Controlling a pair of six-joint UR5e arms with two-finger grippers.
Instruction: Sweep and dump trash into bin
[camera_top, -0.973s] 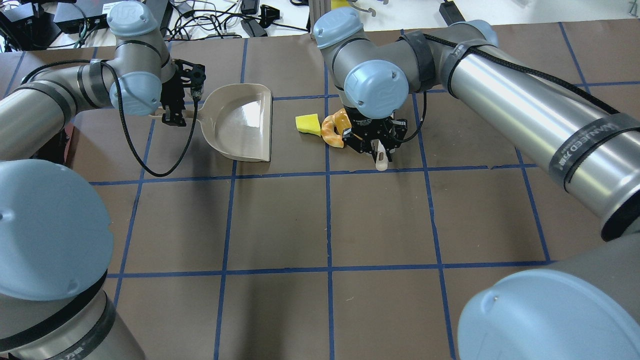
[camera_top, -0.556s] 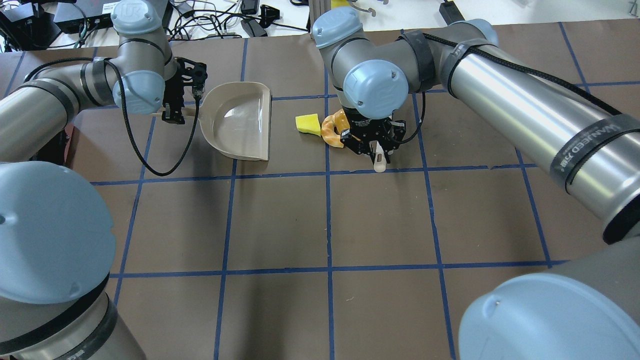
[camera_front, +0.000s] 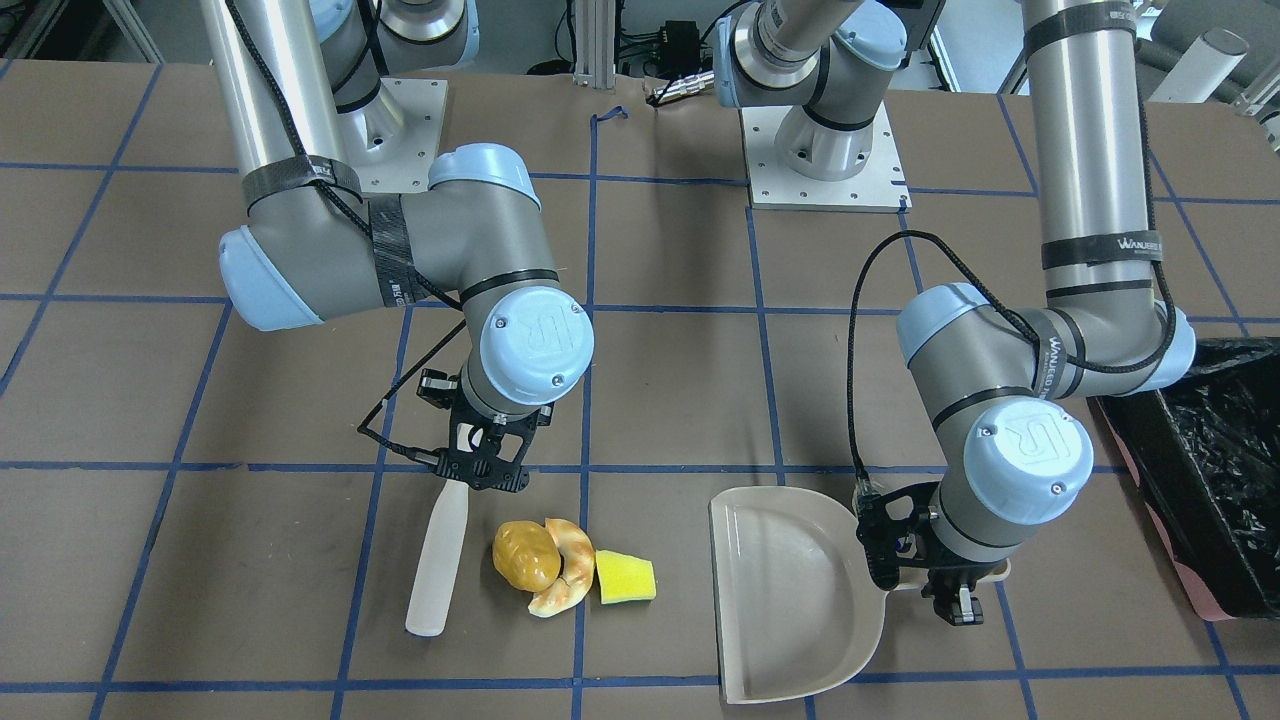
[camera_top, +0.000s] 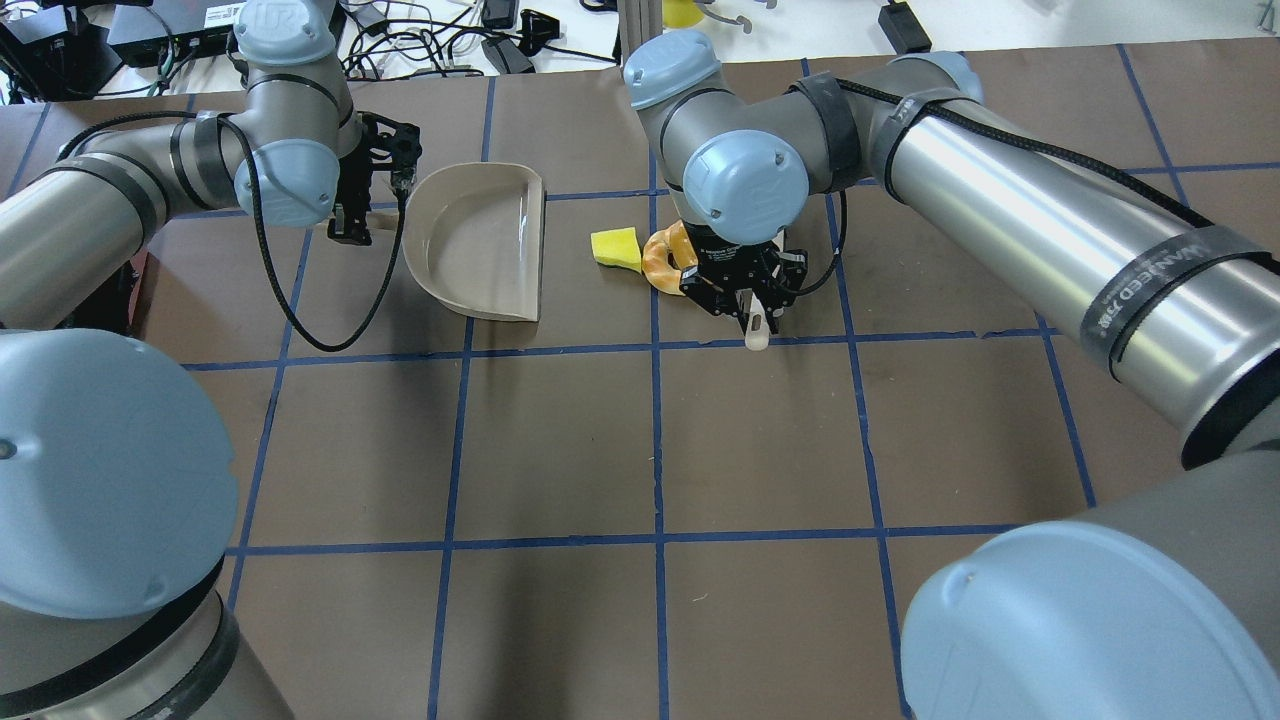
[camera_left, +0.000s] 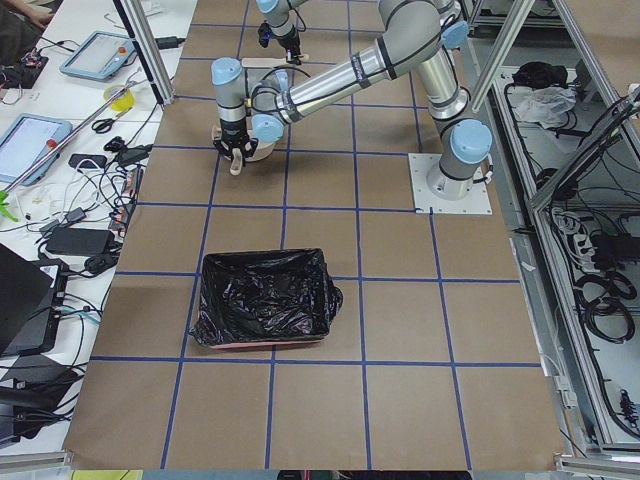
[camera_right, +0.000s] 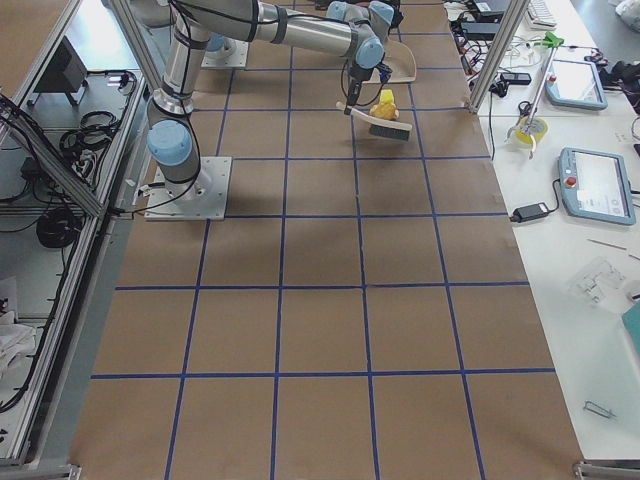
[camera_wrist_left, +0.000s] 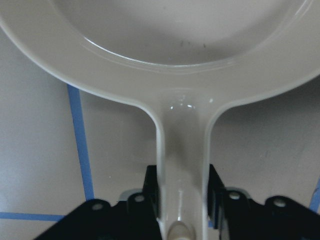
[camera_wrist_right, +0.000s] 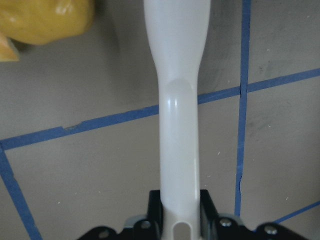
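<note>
Exterior front-facing | strap (camera_front: 1100, 248): WANJEED | left hand (camera_front: 928, 585) pinches dustpan (camera_front: 790, 590) | right hand (camera_front: 482, 467) pinches brush (camera_front: 437, 560)

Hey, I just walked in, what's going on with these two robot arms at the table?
It's a sweep-up job. The left pincer is shut on the handle of a beige dustpan, whose open mouth faces a little pile of trash: a golden-brown lump, a croissant-like piece and a yellow sponge. The right pincer is shut on a brush, set on the pile's far side from the dustpan. The dustpan holds nothing yet, and the black-lined bin sits off to the robot's left.
</note>
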